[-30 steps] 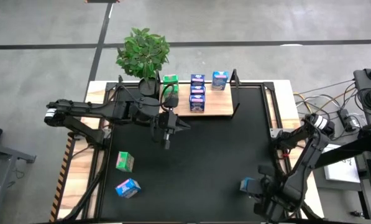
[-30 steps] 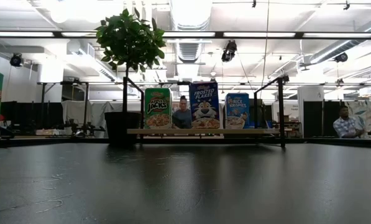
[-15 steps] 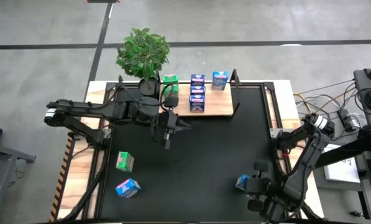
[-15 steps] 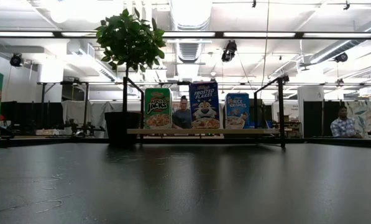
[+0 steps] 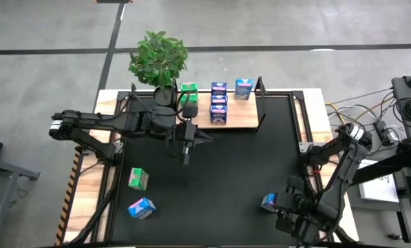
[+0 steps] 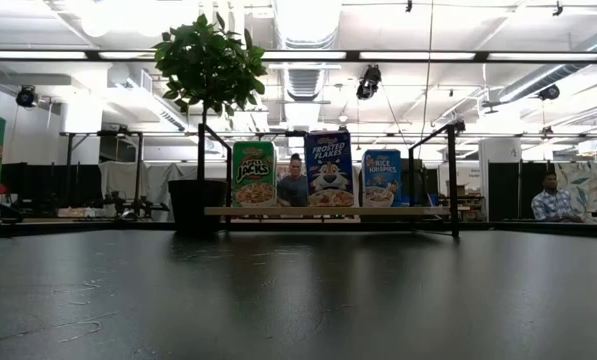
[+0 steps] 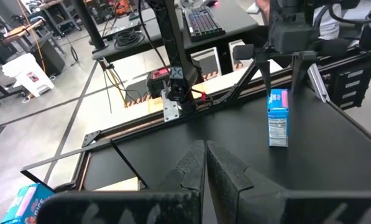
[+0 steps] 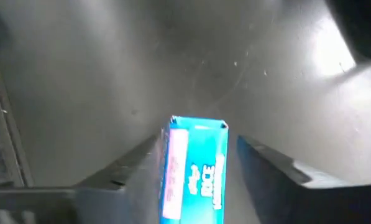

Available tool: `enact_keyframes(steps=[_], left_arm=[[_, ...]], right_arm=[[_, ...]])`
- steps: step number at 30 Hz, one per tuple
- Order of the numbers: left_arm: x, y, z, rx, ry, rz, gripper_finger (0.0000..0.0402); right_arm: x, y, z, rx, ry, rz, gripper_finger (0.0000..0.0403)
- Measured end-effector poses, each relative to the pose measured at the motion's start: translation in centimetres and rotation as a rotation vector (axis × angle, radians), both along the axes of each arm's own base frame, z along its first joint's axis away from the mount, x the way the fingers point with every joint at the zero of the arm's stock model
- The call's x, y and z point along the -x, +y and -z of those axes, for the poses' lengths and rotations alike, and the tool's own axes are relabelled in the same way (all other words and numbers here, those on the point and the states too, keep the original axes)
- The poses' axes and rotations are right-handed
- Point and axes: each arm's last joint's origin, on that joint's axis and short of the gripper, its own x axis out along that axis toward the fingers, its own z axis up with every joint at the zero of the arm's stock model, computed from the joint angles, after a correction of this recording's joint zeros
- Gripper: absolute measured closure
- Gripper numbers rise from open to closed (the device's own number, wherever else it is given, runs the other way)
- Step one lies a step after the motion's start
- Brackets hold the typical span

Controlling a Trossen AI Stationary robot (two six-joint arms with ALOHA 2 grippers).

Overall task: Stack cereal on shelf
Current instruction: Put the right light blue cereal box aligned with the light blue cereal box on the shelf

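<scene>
Right gripper (image 5: 277,207) sat low at the near right of the bench (image 5: 233,172), over a blue cereal carton (image 8: 194,168). Jaws spread, one on each side of the carton, a gap visible on both flanks; we judged nothing pinched. Carton lay between the jaws, long faces toward them, which we read as lined up for a squeeze across its narrow width.

Left gripper (image 7: 205,163) hovered mid-bench, jaws pressed together, empty, short of the shelf (image 5: 243,117).

Shelf, well ahead of the right jaws but close to the left ones, already carried cartons. Two loose cartons, one green (image 5: 138,179) and one blue (image 5: 142,207), lay far to the side.
</scene>
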Motion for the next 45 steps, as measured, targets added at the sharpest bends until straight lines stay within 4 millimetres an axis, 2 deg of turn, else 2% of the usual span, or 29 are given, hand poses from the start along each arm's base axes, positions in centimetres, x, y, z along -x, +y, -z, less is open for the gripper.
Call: enact_keyframes(steps=[8, 11, 14, 20, 28, 34, 40, 45], left_arm=[[0.0, 0.0, 0.0, -0.005, 0.002, 0.002, 0.0402], [0.0, 0.0, 0.0, -0.004, 0.002, 0.001, 0.0402], [0.0, 0.0, 0.0, -0.004, 0.003, 0.001, 0.0402], [-0.1, 0.0, 0.1, -0.003, 0.006, 0.001, 0.0402], [-0.2, 0.0, 0.2, 0.012, 0.013, -0.004, 0.0402], [-0.1, 0.0, 0.3, 0.037, 0.026, -0.012, 0.0402], [-0.2, -0.6, 1.7, 0.060, 0.065, -0.004, 0.0402], [0.1, -1.4, 3.1, 0.052, 0.059, 0.027, 0.0402]], right_arm=[[0.4, -0.2, 1.7, -0.006, 0.093, 0.055, 0.0096], [0.4, -0.2, 2.2, -0.012, 0.096, 0.067, 0.0076], [0.4, -0.2, 2.6, -0.023, 0.097, 0.065, 0.0075], [0.5, -0.3, 3.1, -0.014, 0.103, 0.049, 0.0108], [0.4, -0.3, 3.4, -0.016, 0.102, 0.045, 0.0196], [0.1, 0.0, 2.5, -0.036, 0.071, 0.032, 0.0245], [-1.5, -0.4, 0.5, -0.035, 0.000, 0.001, 0.0268], [-4.1, -1.9, -0.9, -0.006, -0.009, -0.042, 0.0277]])
